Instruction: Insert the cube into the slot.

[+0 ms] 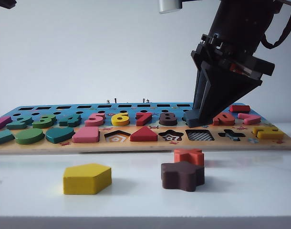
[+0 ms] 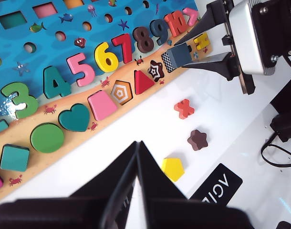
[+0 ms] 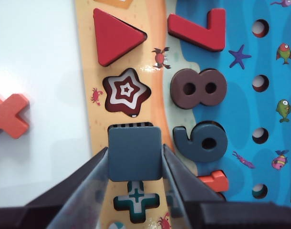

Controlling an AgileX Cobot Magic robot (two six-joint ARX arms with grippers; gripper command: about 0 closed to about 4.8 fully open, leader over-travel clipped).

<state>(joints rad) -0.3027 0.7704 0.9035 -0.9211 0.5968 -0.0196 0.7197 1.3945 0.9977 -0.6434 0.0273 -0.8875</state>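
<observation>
The cube (image 3: 135, 152), a flat dark navy square, sits between the fingers of my right gripper (image 3: 135, 158), which is shut on it. It hangs just above the puzzle board (image 1: 145, 145), over the checkered square slot (image 1: 199, 135). In the right wrist view it covers almost all of the slot, and only a thin checkered strip (image 3: 131, 125) shows at one edge. The left wrist view shows the cube (image 2: 181, 55) tilted beside the slot (image 2: 168, 61). My left gripper (image 2: 137, 143) is shut and empty, above the white table in front of the board.
A yellow pentagon (image 1: 87, 178), a dark brown star block (image 1: 182, 175) and an orange cross (image 1: 189, 155) lie loose on the table in front of the board. The pentagon, star (image 3: 127, 90) and cross (image 3: 136, 195) slots are empty. Numbers and shapes fill the other number and shape recesses.
</observation>
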